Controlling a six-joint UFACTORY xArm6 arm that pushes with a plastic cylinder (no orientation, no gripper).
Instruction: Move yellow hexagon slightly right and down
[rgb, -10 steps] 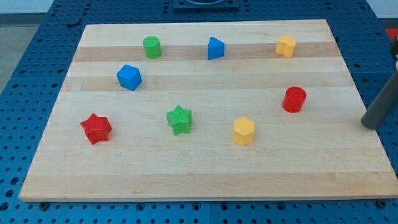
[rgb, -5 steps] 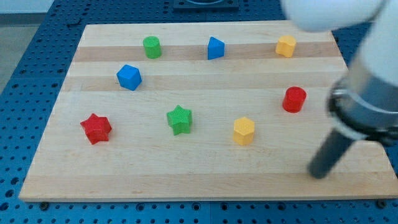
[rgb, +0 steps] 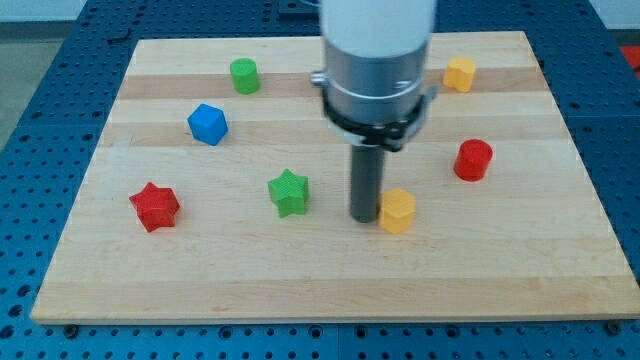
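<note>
Yellow hexagon sits on the wooden counter, a little right of centre and in the lower half of the view. My tip stands on the counter just at the hexagon's left side, touching it or very nearly so. The dark rod rises straight up from there into the arm's grey and white body, which covers the middle of the view's top.

No claw is fitted to this arm, so there is nothing to call wide, narrow or holding; only the rod's end meets the counter.

A green star lies to the left of my tip, near it but apart. Further left, near the counter's left edge, is a red star. A blue block with angled faces sits above and between those two stars, and a green cylinder stands near the view's top, right of the blue block. On the right side, a red cylinder rests above and to the right of the hexagon, well apart from it. A second yellow block, its shape hard to make out, sits near the top right, just beside the arm's body in the view.
</note>
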